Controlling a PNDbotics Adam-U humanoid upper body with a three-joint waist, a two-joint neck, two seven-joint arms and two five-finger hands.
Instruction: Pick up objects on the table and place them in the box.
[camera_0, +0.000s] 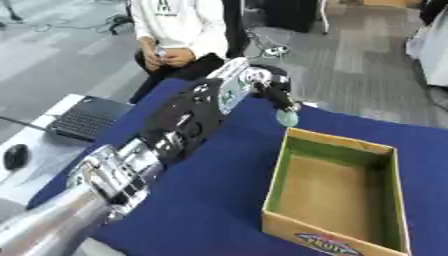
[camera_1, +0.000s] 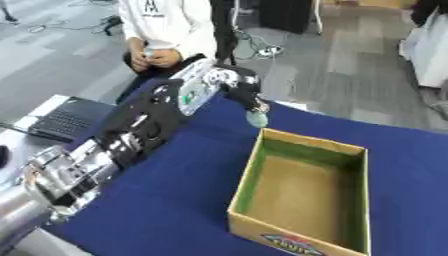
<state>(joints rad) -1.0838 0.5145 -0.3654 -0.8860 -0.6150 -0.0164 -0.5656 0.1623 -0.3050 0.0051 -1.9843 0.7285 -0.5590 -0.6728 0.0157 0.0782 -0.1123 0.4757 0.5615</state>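
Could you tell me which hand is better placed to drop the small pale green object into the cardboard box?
The left hand: its fingers pinch the small pale green object just beyond the far rim of the open cardboard box. The right hand is out of view.

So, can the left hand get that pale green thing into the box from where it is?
Probably yes: the left hand holds the pale green object just beyond the far rim of the open box, and nothing lies between them.
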